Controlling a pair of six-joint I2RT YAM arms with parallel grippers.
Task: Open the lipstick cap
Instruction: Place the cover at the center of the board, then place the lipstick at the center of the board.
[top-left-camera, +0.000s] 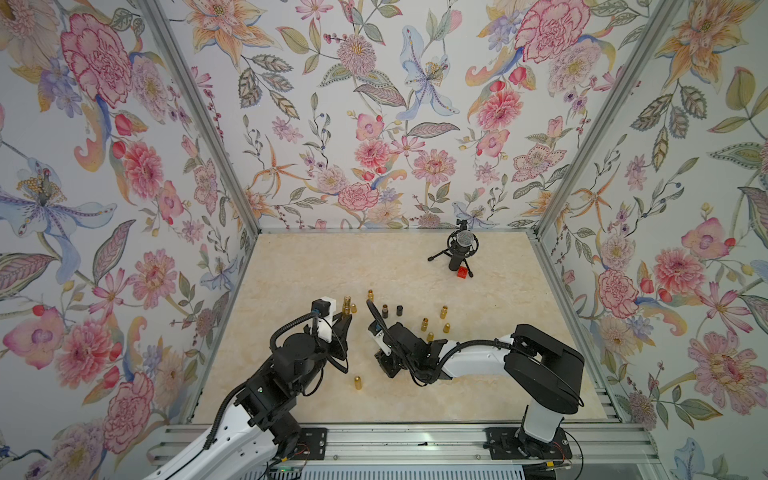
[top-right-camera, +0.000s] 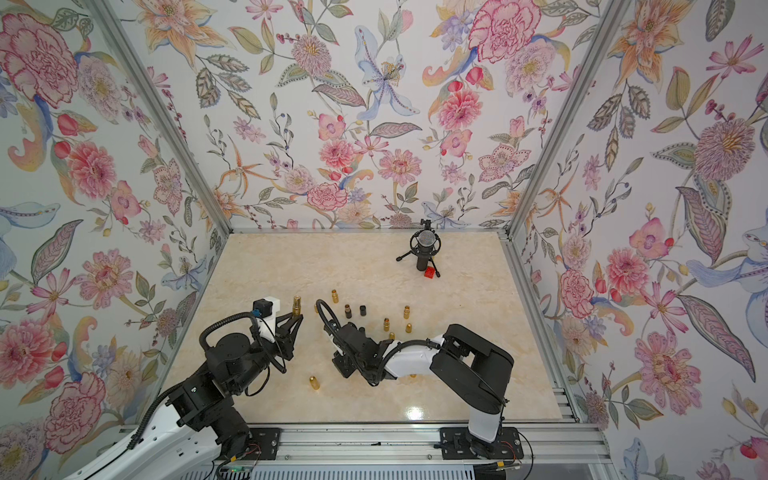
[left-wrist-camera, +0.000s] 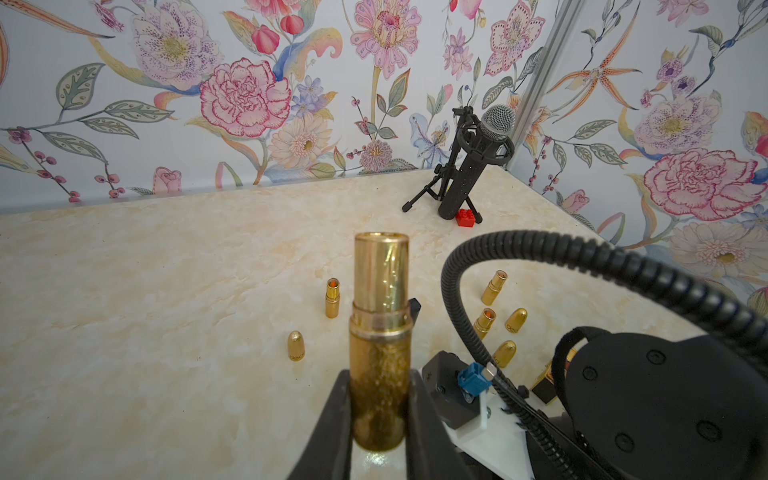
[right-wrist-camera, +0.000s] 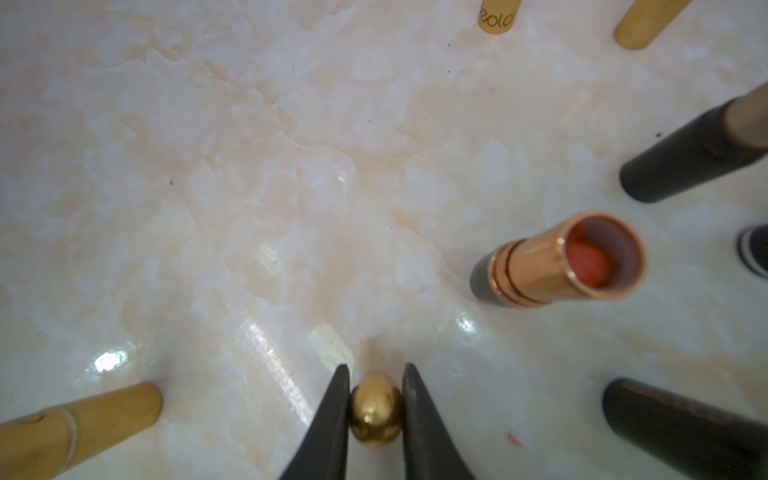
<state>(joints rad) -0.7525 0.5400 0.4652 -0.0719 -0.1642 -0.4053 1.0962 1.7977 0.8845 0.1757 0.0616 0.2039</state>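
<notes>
The left pincer (left-wrist-camera: 379, 388) is clenched on the lower barrel of the gold lipstick (left-wrist-camera: 380, 307) and holds it upright, evidently as the anchor for the pull. Its inner sleeve stands bare, so the cap is judged already off. The right pincer (right-wrist-camera: 376, 380) grasps the domed gold cap (right-wrist-camera: 376, 411), well apart from its lipstick and pointed down at the surface (right-wrist-camera: 249, 187) near an open rose-gold lipstick (right-wrist-camera: 557, 266), apparently to set it down there.
</notes>
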